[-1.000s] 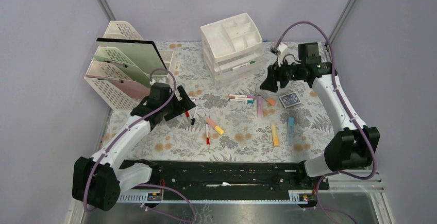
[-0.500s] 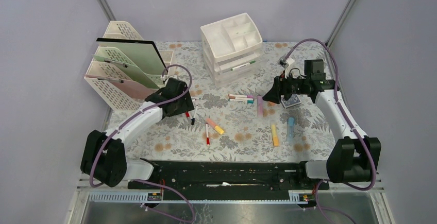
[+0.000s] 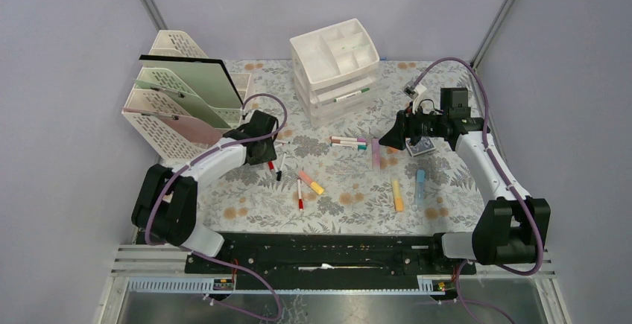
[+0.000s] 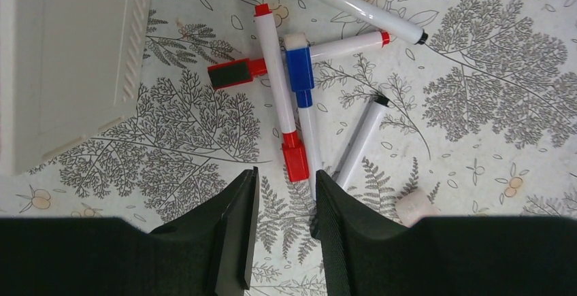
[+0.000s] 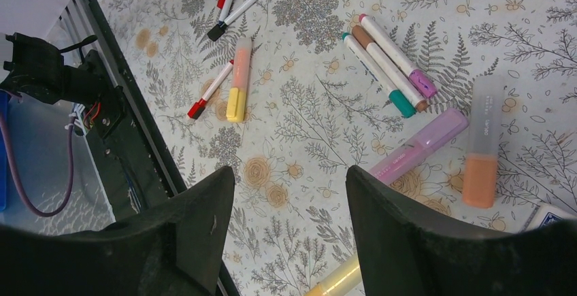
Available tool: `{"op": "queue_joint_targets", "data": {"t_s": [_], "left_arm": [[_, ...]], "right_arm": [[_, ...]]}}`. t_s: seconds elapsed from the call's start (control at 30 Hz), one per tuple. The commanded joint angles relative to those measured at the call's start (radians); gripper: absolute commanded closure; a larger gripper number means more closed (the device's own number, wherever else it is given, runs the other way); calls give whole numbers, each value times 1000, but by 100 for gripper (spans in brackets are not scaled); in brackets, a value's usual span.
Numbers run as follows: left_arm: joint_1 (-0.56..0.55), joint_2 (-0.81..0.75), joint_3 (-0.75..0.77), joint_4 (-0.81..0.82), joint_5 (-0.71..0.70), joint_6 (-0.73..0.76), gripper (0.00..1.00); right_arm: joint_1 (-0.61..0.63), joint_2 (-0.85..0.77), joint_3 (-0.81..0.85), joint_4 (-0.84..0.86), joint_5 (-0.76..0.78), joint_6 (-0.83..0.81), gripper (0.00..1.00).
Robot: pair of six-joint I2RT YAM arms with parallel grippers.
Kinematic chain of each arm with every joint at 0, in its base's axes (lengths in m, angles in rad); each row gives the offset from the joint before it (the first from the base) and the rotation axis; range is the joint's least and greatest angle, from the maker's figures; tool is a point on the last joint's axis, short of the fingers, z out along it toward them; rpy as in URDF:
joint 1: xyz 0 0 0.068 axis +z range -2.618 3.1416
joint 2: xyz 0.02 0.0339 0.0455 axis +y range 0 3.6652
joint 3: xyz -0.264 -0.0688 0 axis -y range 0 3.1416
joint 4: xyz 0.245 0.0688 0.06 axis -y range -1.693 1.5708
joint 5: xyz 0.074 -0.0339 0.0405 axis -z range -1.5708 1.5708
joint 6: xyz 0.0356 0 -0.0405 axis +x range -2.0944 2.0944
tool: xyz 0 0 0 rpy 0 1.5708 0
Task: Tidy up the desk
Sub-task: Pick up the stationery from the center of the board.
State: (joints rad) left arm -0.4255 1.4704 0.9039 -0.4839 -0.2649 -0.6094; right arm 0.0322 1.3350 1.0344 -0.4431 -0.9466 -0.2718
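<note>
The desk (image 3: 350,205) is covered in a fern-and-flower cloth strewn with pens. My left gripper (image 3: 273,157) hangs low over a small heap of whiteboard markers (image 4: 299,71) beside the file rack (image 3: 179,93). In the left wrist view my left gripper (image 4: 286,173) has its jaws part-way in, with only cloth between them. A red marker cap (image 4: 296,163) lies just beyond the tips. My right gripper (image 3: 389,139) hovers open above the cloth near a purple highlighter (image 5: 422,143). Nothing sits within the right gripper (image 5: 289,173).
A white drawer unit (image 3: 335,63) stands at the back centre with a pen on its shelf. A card deck (image 3: 423,145) lies under the right wrist. Yellow (image 3: 397,194) and blue (image 3: 420,185) highlighters, several thin pens (image 3: 348,142) and a red marker (image 3: 299,194) lie mid-desk.
My left arm stretched forward and lowered over the marker heap while its jaws narrowed. My right gripper lowered slightly near the card deck, then held still.
</note>
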Motion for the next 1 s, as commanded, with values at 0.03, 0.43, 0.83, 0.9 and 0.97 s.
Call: {"op": "queue_joint_targets", "data": {"t_s": [0.03, 0.43, 0.83, 0.9, 0.97], "left_arm": [[13, 56, 55, 69, -38, 39, 60], [53, 147, 71, 108, 2, 55, 63], [51, -12, 67, 96, 380, 134, 51], [51, -54, 31, 141, 458, 107, 47], [51, -96, -26, 215, 542, 62, 44]], "right_arm": [[-6, -7, -4, 38, -38, 15, 32], [-11, -4, -8, 44, -38, 24, 31], [-14, 17, -2, 46, -42, 24, 31], [-14, 26, -2, 46, -40, 23, 31], [-14, 32, 1, 46, -41, 22, 31]]}}
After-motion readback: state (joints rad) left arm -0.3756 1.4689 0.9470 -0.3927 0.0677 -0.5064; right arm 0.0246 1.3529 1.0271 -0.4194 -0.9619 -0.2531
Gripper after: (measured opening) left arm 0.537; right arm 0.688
